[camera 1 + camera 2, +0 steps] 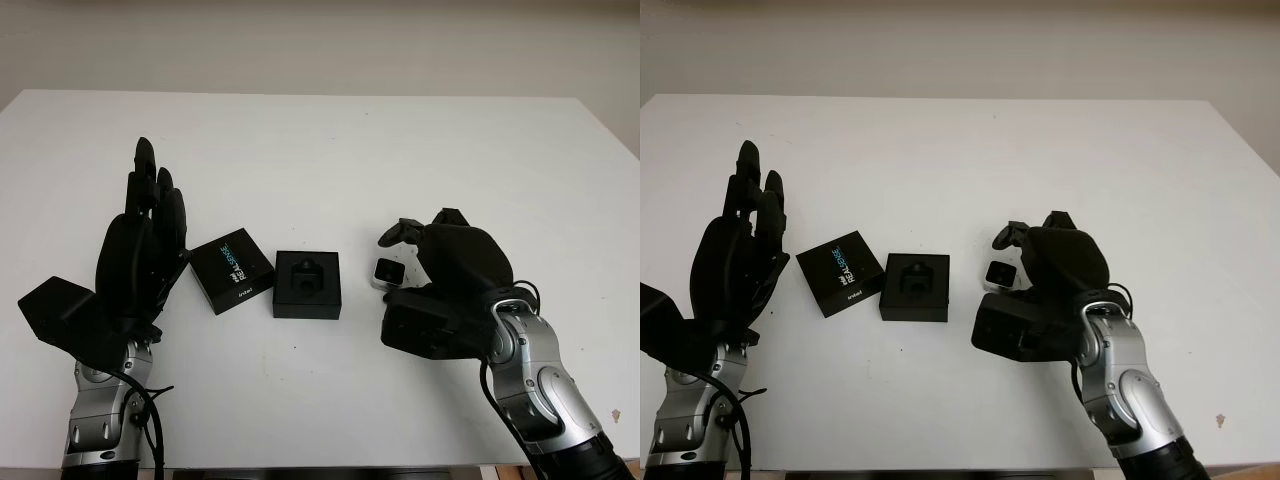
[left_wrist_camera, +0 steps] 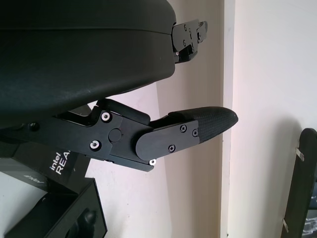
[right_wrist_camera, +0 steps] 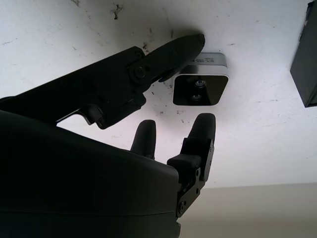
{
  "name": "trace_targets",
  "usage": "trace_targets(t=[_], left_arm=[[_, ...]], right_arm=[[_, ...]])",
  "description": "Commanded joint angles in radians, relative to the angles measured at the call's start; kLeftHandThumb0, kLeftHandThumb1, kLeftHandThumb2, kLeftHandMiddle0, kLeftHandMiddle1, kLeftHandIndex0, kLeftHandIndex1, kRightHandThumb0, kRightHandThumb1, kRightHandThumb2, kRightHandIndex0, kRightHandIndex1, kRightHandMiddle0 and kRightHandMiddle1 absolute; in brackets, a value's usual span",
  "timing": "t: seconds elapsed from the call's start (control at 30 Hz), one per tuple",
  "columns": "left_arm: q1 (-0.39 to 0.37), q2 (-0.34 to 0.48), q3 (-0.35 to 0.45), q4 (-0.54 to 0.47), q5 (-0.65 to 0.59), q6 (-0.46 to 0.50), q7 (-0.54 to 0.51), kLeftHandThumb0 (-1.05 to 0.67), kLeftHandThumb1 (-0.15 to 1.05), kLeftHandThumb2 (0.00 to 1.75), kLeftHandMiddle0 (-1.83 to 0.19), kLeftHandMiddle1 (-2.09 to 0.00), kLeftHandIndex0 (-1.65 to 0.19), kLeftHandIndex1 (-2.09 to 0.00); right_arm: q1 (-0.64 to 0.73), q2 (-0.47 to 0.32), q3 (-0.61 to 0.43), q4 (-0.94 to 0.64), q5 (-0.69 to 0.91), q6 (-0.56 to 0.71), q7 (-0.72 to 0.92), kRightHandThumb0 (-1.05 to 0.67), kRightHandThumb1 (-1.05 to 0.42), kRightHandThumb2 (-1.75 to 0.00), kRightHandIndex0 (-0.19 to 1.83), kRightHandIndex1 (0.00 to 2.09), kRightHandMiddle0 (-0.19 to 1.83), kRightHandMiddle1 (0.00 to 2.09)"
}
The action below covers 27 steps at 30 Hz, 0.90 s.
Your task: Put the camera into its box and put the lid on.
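Observation:
The small silver camera (image 1: 388, 270) lies on the white table (image 1: 320, 140), right of the open black box (image 1: 307, 285). My right hand (image 1: 402, 260) is lowered beside the camera, on its right. In the right wrist view the thumb tip (image 3: 195, 40) touches the camera's (image 3: 200, 89) far edge, while two fingertips (image 3: 204, 121) stand just short of its near side, so nothing is gripped. The black lid (image 1: 232, 272), printed with "RealSense", lies left of the box. Left of the lid, my left hand (image 1: 150, 225) is raised above the table, open and holding nothing.
The box's (image 1: 915, 287) foam insert has a moulded recess facing up. Bare white tabletop stretches behind the objects to the far edge and out to the right. A pale wall stands beyond the table.

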Motion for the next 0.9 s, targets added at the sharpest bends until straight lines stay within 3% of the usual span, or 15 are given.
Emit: trace_targets(t=[0.0,0.23,0.63,0.87], left_arm=[[0.004,0.000,0.000,-0.011,0.002,-0.007,0.000,-0.68,1.05,0.61,0.19,0.00,0.19,0.00],[0.002,0.003,0.000,-0.013,0.007,-0.006,0.004,-0.67,1.05,0.60,0.19,0.00,0.19,0.00],[0.002,0.004,0.001,-0.010,0.003,-0.013,-0.003,-0.66,1.05,0.59,0.19,0.00,0.19,0.00],[0.002,0.003,0.006,-0.007,-0.004,-0.013,-0.007,-0.66,1.05,0.58,0.19,0.00,0.19,0.00]], right_arm=[[-0.015,0.000,0.000,0.007,0.006,-0.009,0.000,-0.52,-0.86,-0.05,-0.05,1.58,0.22,1.01],[-0.016,0.000,-0.002,0.002,0.000,-0.007,0.003,-0.51,-0.86,-0.05,-0.01,1.61,0.23,1.16],[-0.017,-0.014,0.007,0.012,-0.060,-0.024,-0.033,-0.46,-0.88,-0.06,0.02,1.96,0.34,1.28],[-0.019,-0.023,0.014,0.023,-0.086,-0.035,-0.019,-0.46,-0.90,-0.06,0.04,1.88,0.33,1.27]])
